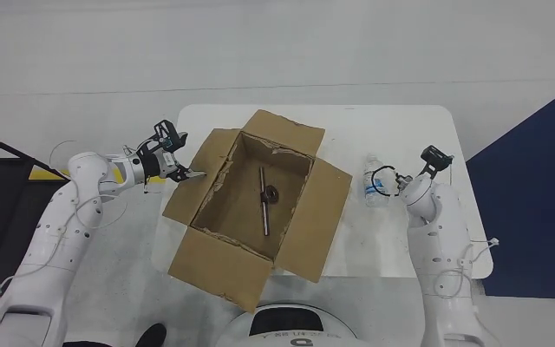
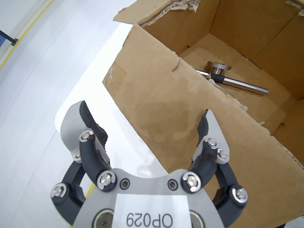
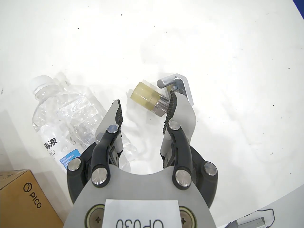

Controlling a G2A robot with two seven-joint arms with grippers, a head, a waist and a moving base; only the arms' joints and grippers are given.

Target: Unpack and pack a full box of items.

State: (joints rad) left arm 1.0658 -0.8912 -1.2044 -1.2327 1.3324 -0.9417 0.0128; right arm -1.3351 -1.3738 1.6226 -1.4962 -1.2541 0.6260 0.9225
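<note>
Box (image 1: pixel 316 221) sits open mid-table, rod (image 2: pixel 239 83) lying inside. My left pincer (image 2: pixel 144 107) hangs wide beside it; my right pincer (image 3: pixel 146 100), half open, straddles a cylinder (image 3: pixel 144 96) by the bottle (image 3: pixel 64 119). For the rod, I'd grip crosswise, mid-shaft.

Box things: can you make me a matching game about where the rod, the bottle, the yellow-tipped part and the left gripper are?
1 metal rod
2 clear bottle
3 yellow-tipped part
4 left gripper

A lying on the table next to the cardboard box
B open, outside the box's wall
C on the box's floor
D between the fingertips of the open right gripper

Pairs: 1-C, 2-A, 3-D, 4-B
</note>
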